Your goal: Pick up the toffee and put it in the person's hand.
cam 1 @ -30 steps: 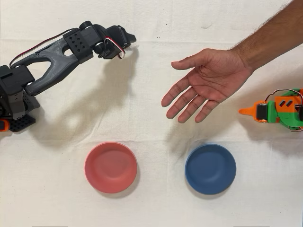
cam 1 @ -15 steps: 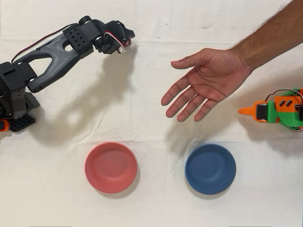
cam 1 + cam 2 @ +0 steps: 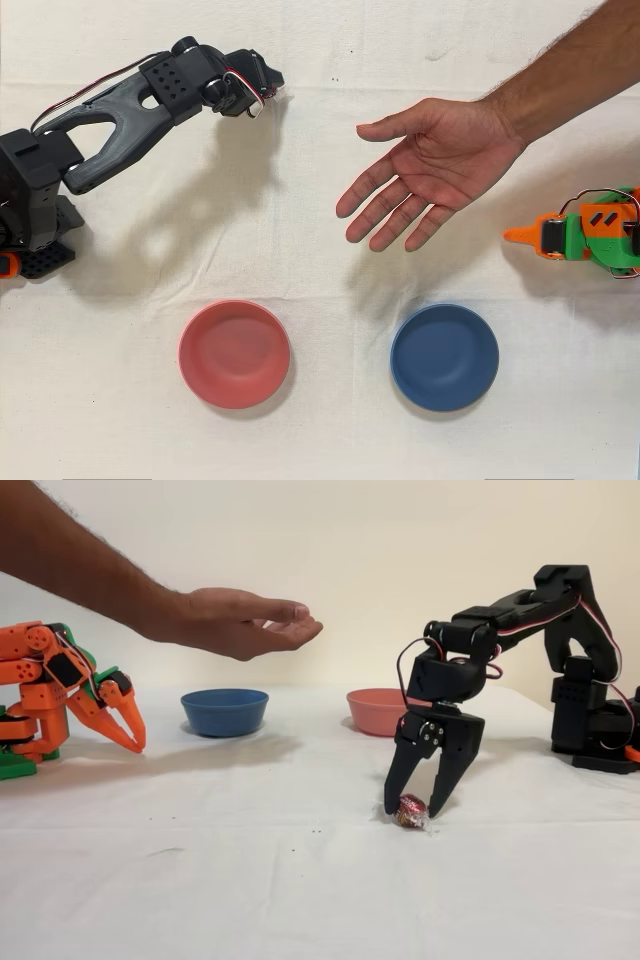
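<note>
Here, toffee [image 3: 411, 811]: lower centre-right of the fixed view, on the bench; probably light, crinkly, slippery; grip across its middle.
Gripper [image 3: 412, 807]: straddling it, partly open, nothing held yet.

On the white cloth-covered desk [image 3: 250, 880] stand two robot arms: one black arm [image 3: 110, 110] and one idle orange arm [image 3: 60, 695]. Each carries one two-fingered pincer, so two pincers in all; the black arm's pincer [image 3: 418, 808] points down at the cloth. There are two round, shallow bowls: one pink-red bowl [image 3: 234, 353] and one blue bowl [image 3: 444, 357]. One small oval toffee in a shiny red wrapper [image 3: 410, 811] lies on the cloth. One person's bare open hand [image 3: 425, 170], with five spread fingers, reaches in on one forearm [image 3: 565, 65].
</note>
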You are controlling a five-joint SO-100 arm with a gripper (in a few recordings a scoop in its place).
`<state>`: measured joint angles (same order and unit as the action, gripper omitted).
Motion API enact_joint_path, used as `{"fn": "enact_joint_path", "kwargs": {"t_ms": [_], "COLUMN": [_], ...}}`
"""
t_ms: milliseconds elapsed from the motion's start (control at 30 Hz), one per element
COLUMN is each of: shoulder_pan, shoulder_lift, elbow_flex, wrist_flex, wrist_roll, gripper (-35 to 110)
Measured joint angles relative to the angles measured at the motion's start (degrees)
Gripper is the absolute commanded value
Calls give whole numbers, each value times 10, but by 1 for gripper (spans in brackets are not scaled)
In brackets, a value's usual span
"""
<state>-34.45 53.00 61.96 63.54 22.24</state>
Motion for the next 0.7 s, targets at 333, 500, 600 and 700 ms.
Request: {"fn": "enact_joint_path", "kwargs": {"t_ms": [333, 500, 600, 700], "shoulder_pan": [0, 0, 0, 0], "shoulder_lift": [-12, -13, -13, -13], "elbow_flex": [-3, -3, -3, -3], "wrist_flex": [-11, -26, -28, -29], "wrist_roll": [14, 25, 24, 20], "gripper": [19, 17, 17, 17]}}
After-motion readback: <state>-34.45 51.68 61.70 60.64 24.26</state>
